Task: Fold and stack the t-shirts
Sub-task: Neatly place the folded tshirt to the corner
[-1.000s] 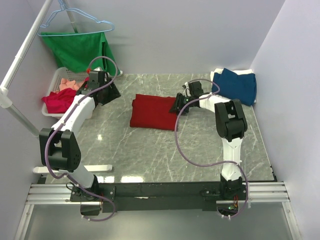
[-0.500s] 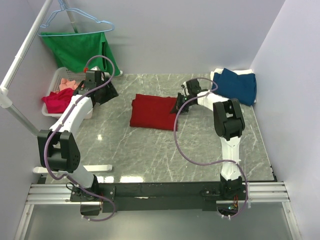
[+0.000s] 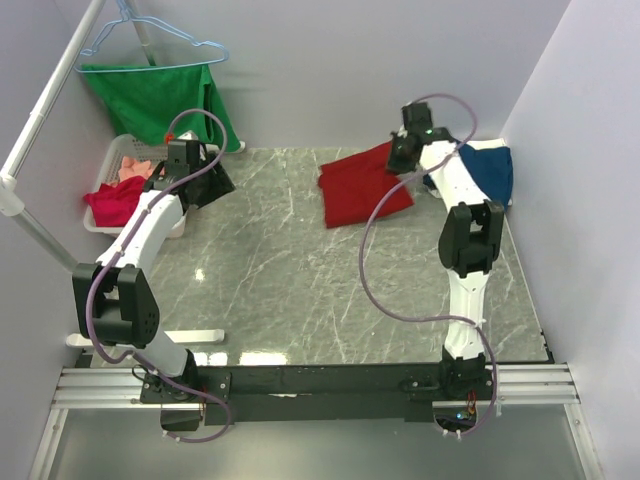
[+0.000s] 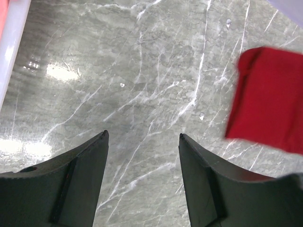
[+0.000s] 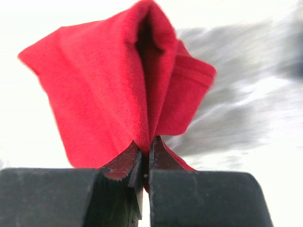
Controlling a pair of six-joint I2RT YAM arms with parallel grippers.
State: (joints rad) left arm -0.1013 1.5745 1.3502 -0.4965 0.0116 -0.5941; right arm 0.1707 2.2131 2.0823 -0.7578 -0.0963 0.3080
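The folded deep-red t-shirt [image 3: 362, 187] hangs lifted over the table's back right, its far edge pinched in my right gripper [image 3: 400, 157]. The right wrist view shows the red cloth [image 5: 118, 80] bunched between the shut jaws of that gripper [image 5: 146, 147]. A dark blue t-shirt [image 3: 482, 172] lies on a white one [image 3: 492, 146] at the far right. My left gripper [image 3: 215, 185] hovers open near the back left; its wrist view shows the gripper [image 4: 143, 137] with only bare table between the fingers and the red shirt [image 4: 270, 99] off to the right. Crimson [image 3: 115, 200] and salmon-pink [image 3: 140, 163] shirts fill the basket.
A white basket [image 3: 108, 165] stands at the far left beside a slanted white pole [image 3: 40, 125]. A green garment [image 3: 160, 100] on a light-blue wire hanger [image 3: 150, 35] hangs behind it. Walls close in the back and right sides.
My right gripper closed on the red t-shirt's right edge and carried it up and toward the back right. The left gripper held its place near the basket and stayed open.
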